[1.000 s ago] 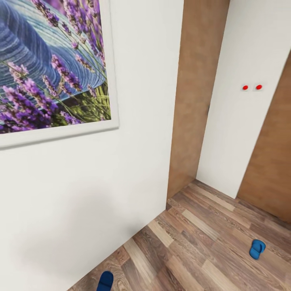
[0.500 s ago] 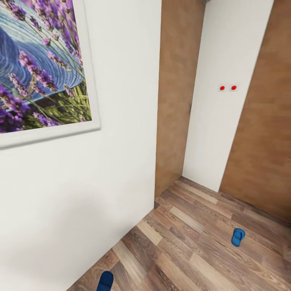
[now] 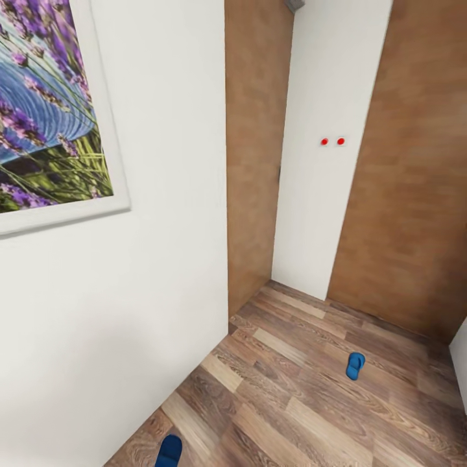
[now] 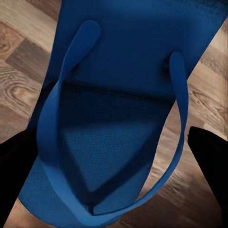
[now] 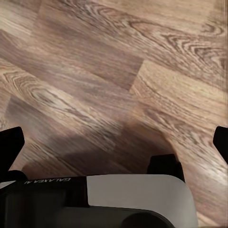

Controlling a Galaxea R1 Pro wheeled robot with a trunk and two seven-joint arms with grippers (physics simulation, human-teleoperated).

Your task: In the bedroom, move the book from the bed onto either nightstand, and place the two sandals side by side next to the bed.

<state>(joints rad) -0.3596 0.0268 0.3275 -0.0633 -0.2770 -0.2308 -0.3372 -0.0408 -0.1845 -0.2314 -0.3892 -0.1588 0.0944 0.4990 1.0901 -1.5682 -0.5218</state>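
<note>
Two blue sandals show in the head view: one sandal [image 3: 355, 365] lies flat on the wood-plank floor [image 3: 292, 402] out in the open toward the right, near the foot of a narrow white wall panel [image 3: 321, 162], and the other sandal [image 3: 168, 451] sits at the bottom edge of the view, just beside the base of the big white wall [image 3: 130, 311] on the left; the two are well apart. In the left wrist view that near sandal [image 4: 123, 109] is seen close up, blue sole and blue straps, above the planks, with the left gripper [image 4: 114, 156] set around its toe end: one dark finger [image 4: 16, 166] is at one edge of the sole and the other at the opposite edge, so the jaws look closed on the sandal, though the actual contact is hard to make out. The right gripper [image 5: 114, 147] hangs over bare floor [image 5: 118, 71], its two dark fingertips [image 5: 9, 145] wide apart at the picture's edges with nothing between them; part of the robot's pale and dark body [image 5: 95, 199] and its shadow lie below. On the left wall hangs a white-framed lavender picture [image 3: 45, 110]. Two small red dots [image 3: 332, 141] mark the white panel, which stands between brown wood-toned surfaces [image 3: 408, 181].
</note>
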